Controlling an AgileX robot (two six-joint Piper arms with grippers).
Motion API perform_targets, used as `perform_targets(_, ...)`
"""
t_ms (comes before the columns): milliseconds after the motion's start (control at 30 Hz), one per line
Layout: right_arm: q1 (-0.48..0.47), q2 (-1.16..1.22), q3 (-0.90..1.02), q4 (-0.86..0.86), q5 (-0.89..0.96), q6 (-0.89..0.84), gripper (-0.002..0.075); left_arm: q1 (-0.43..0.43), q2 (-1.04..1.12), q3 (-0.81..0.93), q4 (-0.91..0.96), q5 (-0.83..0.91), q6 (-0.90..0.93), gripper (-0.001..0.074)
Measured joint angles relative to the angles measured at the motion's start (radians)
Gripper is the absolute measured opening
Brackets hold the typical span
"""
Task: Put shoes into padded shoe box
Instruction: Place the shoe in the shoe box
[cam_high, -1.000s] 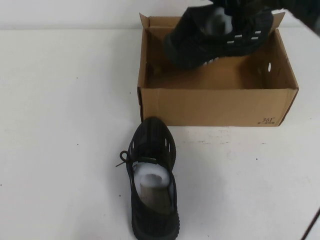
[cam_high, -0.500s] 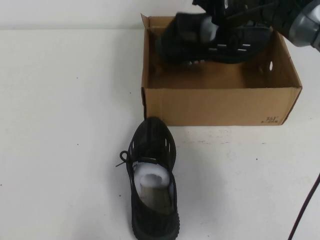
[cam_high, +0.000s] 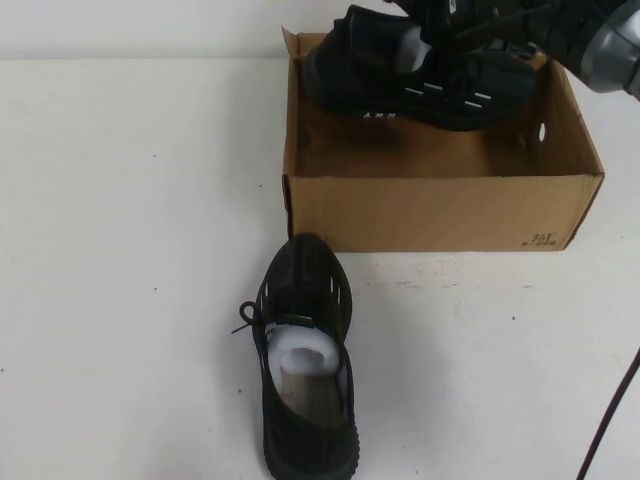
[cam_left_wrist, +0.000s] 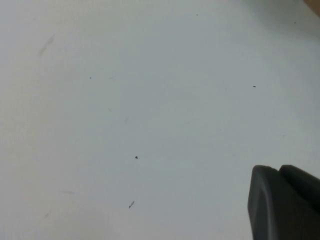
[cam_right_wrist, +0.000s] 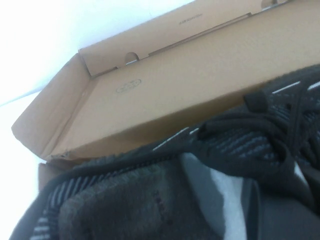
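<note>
One black knit shoe (cam_high: 305, 370) with white paper stuffing lies on the table in front of the brown shoe box (cam_high: 440, 212), toe toward the box. My right gripper (cam_high: 440, 38) is shut on the collar of the other shoe (cam_high: 420, 80) and holds it over the back part of the box, toe to the right, sole tilted down into it. In the right wrist view this shoe (cam_right_wrist: 150, 200) fills the lower half, with the box's inner wall (cam_right_wrist: 165, 95) behind it. My left gripper (cam_left_wrist: 277, 172) is out of the high view; its dark fingertips sit together over bare table.
The box has short flaps, a small round hole (cam_high: 541, 131) in its right wall and dark print (cam_high: 541, 240) at its front right corner. The white table (cam_high: 130, 250) lies wide to the left. A dark cable (cam_high: 610, 420) runs at the right edge.
My right gripper has carried the held shoe leftward and down. The box has shifted slightly to the right. The shoe on the table has not moved.
</note>
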Motion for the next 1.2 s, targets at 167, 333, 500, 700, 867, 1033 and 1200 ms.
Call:
perform_targets(167, 0.0, 0.0, 0.0, -0.002, 0.002, -0.036, 0.0017, 0.0, 0.0, 0.0, 0.0, 0.0, 0.0, -0.0004)
perform_targets(333, 0.0, 0.011, -0.002, -0.003, 0.006, -0.052, 0.0017, 0.0, 0.0, 0.0, 0.0, 0.0, 0.0, -0.0004)
perform_targets(500, -0.004, 0.046, -0.002, -0.003, 0.006, -0.07, 0.0017, 0.0, 0.0, 0.0, 0.0, 0.0, 0.0, -0.0004)
perform_targets(700, -0.021, 0.098, -0.002, -0.001, 0.021, -0.076, 0.0017, 0.0, 0.0, 0.0, 0.0, 0.0, 0.0, -0.0004)
perform_targets(867, -0.021, 0.107, -0.002, -0.008, 0.025, -0.088, 0.0017, 0.0, 0.0, 0.0, 0.0, 0.0, 0.0, -0.0004)
perform_targets(1033, -0.021, 0.108, -0.002, -0.01, 0.022, -0.13, 0.0017, 0.0, 0.0, 0.0, 0.0, 0.0, 0.0, -0.0004)
perform_targets(1200, -0.021, 0.126, -0.002, -0.01, -0.009, -0.139, 0.0017, 0.0, 0.0, 0.0, 0.0, 0.0, 0.0, -0.0004)
